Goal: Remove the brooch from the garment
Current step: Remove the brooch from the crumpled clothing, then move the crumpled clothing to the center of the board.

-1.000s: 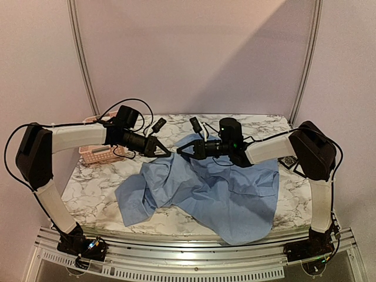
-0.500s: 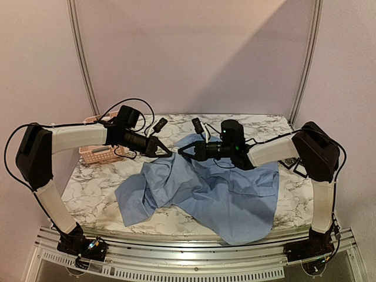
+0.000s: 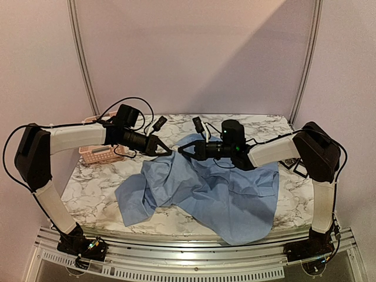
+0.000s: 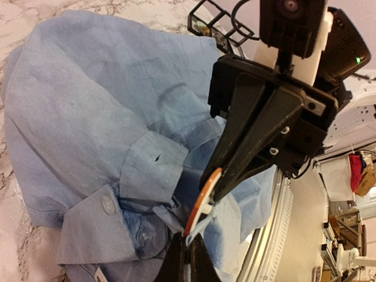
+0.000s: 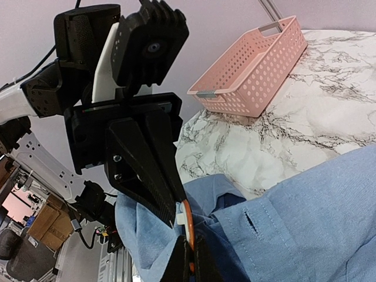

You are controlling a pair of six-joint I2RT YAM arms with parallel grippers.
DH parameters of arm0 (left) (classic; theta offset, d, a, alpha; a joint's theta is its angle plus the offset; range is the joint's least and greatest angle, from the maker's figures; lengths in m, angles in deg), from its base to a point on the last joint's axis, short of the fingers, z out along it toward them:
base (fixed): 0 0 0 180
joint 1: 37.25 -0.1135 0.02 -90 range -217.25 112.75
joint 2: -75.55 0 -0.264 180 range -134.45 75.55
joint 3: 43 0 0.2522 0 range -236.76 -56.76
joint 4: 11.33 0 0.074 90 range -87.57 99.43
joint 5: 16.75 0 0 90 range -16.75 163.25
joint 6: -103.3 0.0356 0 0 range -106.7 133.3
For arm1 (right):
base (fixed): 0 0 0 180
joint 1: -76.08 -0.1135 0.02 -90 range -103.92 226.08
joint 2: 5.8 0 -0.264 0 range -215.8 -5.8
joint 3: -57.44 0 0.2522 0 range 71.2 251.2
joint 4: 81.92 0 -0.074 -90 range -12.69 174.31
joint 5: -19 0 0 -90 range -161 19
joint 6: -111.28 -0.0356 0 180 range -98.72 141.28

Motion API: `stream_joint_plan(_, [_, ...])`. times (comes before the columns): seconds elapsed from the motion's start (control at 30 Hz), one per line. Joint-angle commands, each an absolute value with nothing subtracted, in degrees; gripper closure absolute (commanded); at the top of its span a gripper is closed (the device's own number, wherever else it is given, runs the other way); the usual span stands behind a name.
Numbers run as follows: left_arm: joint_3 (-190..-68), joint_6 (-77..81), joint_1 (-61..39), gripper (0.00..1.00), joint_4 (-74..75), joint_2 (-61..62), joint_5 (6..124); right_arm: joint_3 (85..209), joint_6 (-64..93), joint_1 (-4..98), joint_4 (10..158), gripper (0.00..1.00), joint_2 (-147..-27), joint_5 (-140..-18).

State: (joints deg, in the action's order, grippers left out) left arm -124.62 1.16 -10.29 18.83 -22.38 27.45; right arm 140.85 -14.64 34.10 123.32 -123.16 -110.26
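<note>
The light blue garment (image 3: 223, 188) lies rumpled across the marble table, one fold lifted between the two grippers. The brooch (image 4: 200, 202) is a round disc with an orange rim and a white back, pinned to that fold. My left gripper (image 3: 168, 151) is shut on the cloth right below the brooch's lower edge, as the left wrist view (image 4: 188, 258) shows. My right gripper (image 3: 181, 150) faces it tip to tip and is shut on the brooch's (image 5: 187, 226) orange rim. A buttonhole placket of the garment (image 5: 317, 211) lies beside it.
A pink plastic basket (image 3: 100, 154) stands at the table's back left, behind the left arm; it also shows in the right wrist view (image 5: 252, 64). A small black object (image 3: 289, 161) sits at the table's right edge. The garment hangs over the front edge.
The right arm's wrist has shifted slightly to the right. Both grippers stay shut, tip to tip, at the lifted fold.
</note>
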Motion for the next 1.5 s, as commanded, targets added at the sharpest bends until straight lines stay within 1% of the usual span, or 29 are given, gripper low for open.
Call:
stream_joint_plan(0.0, [-124.02,0.3,-12.01,1.0,18.51,-19.75,29.39,138.95,-14.13,35.11,121.78,1.0,-121.14,-108.13])
stream_joint_plan(0.23, [-123.83,-0.07,-12.68,1.0,18.15,-19.25,29.64,138.24,-13.69,35.32,120.95,1.0,-120.76,-106.85])
stream_joint_plan(0.47, [-123.82,-0.07,-12.89,1.0,18.16,-19.44,29.51,136.86,-8.82,35.27,117.21,1.0,-117.14,-101.19])
stream_joint_plan(0.8, [-123.91,-0.01,-12.87,0.99,18.14,-19.85,29.83,137.37,-5.34,35.29,115.52,1.0,-115.02,-98.75])
stream_joint_plan(0.93, [-124.26,0.15,-12.85,0.99,19.08,-20.1,33.15,136.48,-6.35,35.36,116.41,1.0,-114.33,-97.88])
stream_joint_plan(1.23, [-129.58,0.62,-12.03,0.98,21.09,-19.4,47.74,133.1,-9.55,38.56,118.71,1.0,-108.38,-97.28])
stream_joint_plan(1.47, [-139.02,-2.92,-12.75,1.0,21.53,-26.84,52.61,130.2,-6.88,40.24,114.24,1.0,-101.7,-93.2])
